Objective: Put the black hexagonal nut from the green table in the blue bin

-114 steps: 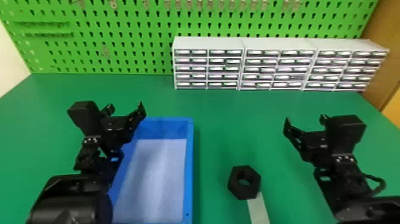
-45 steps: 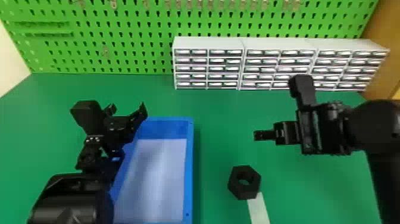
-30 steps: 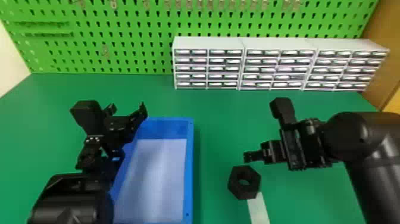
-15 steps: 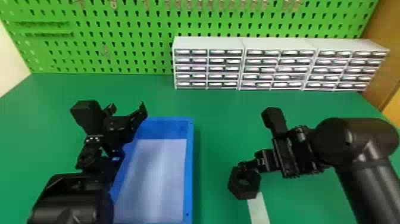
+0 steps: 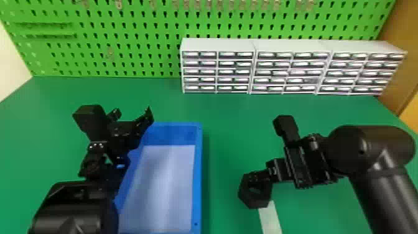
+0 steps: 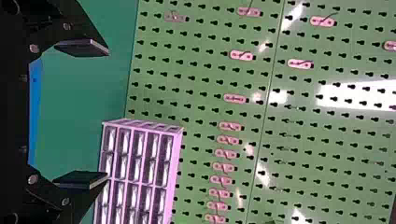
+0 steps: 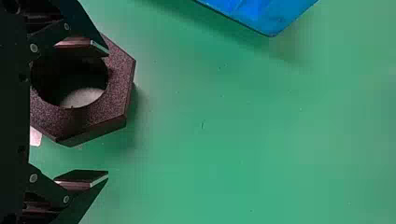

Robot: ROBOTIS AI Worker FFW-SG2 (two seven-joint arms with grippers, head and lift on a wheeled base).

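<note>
Nut (image 7: 119, 84) lies on the green table (image 5: 230, 124), right gripper (image 7: 108, 113) spread, one finger over its hole, probably to pinch its wall; left gripper (image 6: 108, 114), fingers apart, sits by the blue bin (image 5: 198, 174).

Counter (image 5: 230, 115): green, flat top. Surface even in colour; small specks and one short, thin mark (image 7: 202, 125) noted in the right wrist view. Items borne: one blue bin (image 5: 198, 174), open-topped, pale inside base, on the left half. One black hexagonal nut (image 5: 255, 202), lying flat, hole upward, right of the bin and apart from it. One pale strip (image 5: 270, 219), running from the nut toward the near edge. Three white drawer cabinets (image 5: 290, 46), side by side in a row at the rear, centre to right.
</note>
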